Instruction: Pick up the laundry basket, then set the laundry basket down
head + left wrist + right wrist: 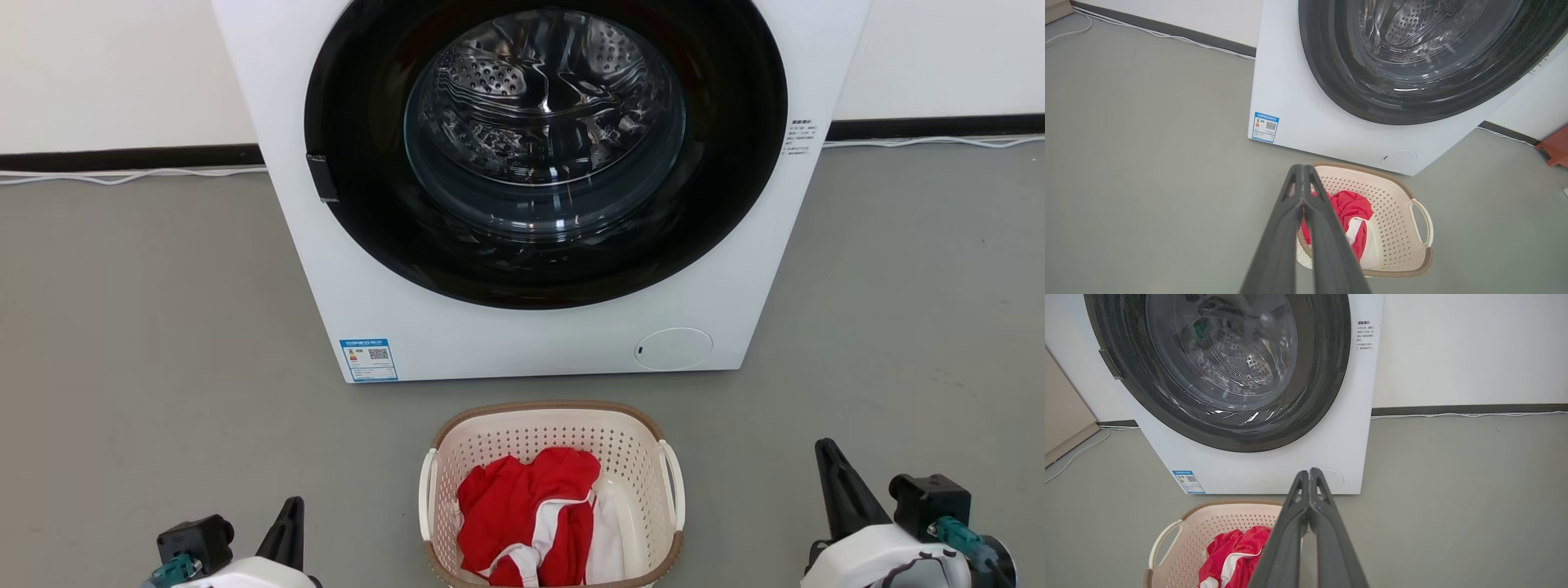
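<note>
Grey floor (122, 327) before a washing machine (506, 343) — the laundry basket (633, 445), holding red-and-white clothing (522, 506), stands between left claw (292, 505) and right claw (824, 449), both clenched empty.

Blue sticker (368, 359) on washing machine (490, 343) — illegible

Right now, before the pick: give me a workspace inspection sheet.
Surface: flat grey floor, looks dry.
Job's things: small cream perforated plastic laundry basket with brown rim, upright before the white front-loading washing machine, holding a crumpled red and white garment.
Clutter: reddish-orange object at the left wrist view's right edge; cannot tell what it is.
Grippers: left tool shut, empty, left of the basket; right tool shut, empty, right of it; neither touches it.
Cables: thin white cable along the black skirting.
Surroundings: machine's round dark glass door looks shut; white wall behind.
</note>
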### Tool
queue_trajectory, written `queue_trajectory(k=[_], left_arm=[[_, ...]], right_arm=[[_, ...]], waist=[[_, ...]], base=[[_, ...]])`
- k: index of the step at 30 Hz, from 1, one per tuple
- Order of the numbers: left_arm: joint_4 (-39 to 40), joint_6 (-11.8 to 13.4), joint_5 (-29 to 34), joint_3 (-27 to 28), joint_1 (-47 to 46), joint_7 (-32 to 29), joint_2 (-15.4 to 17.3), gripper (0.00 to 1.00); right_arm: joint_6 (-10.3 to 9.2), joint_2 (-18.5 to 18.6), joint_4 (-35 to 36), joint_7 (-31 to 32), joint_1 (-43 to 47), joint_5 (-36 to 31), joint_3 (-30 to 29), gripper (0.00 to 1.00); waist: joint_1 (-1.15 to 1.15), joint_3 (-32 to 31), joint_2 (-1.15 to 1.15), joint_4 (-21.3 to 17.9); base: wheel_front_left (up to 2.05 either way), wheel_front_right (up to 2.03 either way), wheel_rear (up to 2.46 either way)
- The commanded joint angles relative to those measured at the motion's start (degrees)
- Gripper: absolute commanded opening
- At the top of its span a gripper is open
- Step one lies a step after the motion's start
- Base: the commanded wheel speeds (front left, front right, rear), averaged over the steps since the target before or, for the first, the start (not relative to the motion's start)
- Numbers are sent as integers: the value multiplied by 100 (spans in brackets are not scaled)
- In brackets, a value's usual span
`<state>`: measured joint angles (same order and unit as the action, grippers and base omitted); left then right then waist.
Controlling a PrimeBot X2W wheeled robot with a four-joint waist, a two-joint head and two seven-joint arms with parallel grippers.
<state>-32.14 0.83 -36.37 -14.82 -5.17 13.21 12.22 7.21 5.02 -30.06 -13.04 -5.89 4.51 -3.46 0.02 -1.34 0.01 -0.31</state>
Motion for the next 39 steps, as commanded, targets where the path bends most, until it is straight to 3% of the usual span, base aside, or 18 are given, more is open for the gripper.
queue_trajectory(k=[1,5,39], left_arm=[[178,-48,-151,111,-213,-39,44,0],[232,-75,-336,179,-209,-103,11,0],[704,-301,-1905,762,-178,-660,-272,0]], right_arm=[[2,57,185,61,-195,229,-41,0],[3,48,244,110,-178,526,-33,0],[10,-30,667,645,-122,2996,-98,0]], waist=[[11,-3,-1,1],[-1,13,-1,1],[-1,56,-1,10]], base=[[0,0,0],[0,0,0],[0,0,0]])
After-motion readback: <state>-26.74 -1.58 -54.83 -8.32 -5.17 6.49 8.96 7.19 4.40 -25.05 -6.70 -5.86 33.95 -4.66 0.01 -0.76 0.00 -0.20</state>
